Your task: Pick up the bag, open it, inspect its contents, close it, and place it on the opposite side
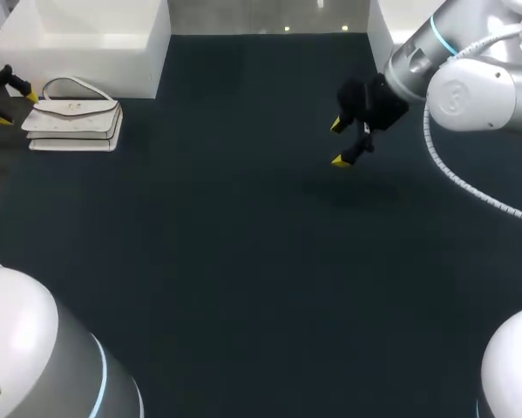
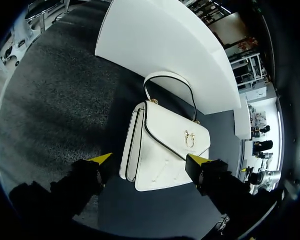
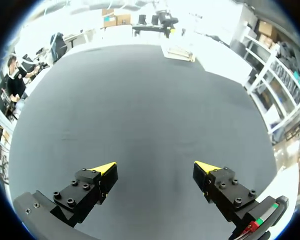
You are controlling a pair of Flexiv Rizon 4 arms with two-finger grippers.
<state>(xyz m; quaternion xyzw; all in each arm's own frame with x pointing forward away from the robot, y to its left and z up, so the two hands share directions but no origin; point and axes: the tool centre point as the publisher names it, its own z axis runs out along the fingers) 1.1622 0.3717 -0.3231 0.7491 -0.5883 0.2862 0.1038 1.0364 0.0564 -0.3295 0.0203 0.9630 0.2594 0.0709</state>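
- In the head view, the left arm (image 1: 25, 348) bulks nearest, at 7 o'clock. The bag (image 1: 73, 122) is laid flat at 10 o'clock, just beside a white box (image 1: 77, 39). The left gripper (image 1: 18, 108) is set close at the bag's 9 o'clock, apparently for the pick-up.
- The right gripper (image 1: 339, 143) is held at 1 o'clock, well apart from the bag.
- In the left wrist view, its fingers (image 2: 89, 175) are spread wide. The bag lies ahead between them, ungrasped.
- In the right wrist view, wide-spread fingers (image 3: 97, 182) are seen over bare table (image 3: 150, 100), likely kept waiting.

Robotics lab bench

Two grey-and-white robot arms, the left arm (image 1: 34, 348) at the frame's lower left and the right arm (image 1: 470, 96) at upper right, flank a dark-matted table (image 1: 243, 261) with plain white boxes (image 1: 86, 39) along its top edge.
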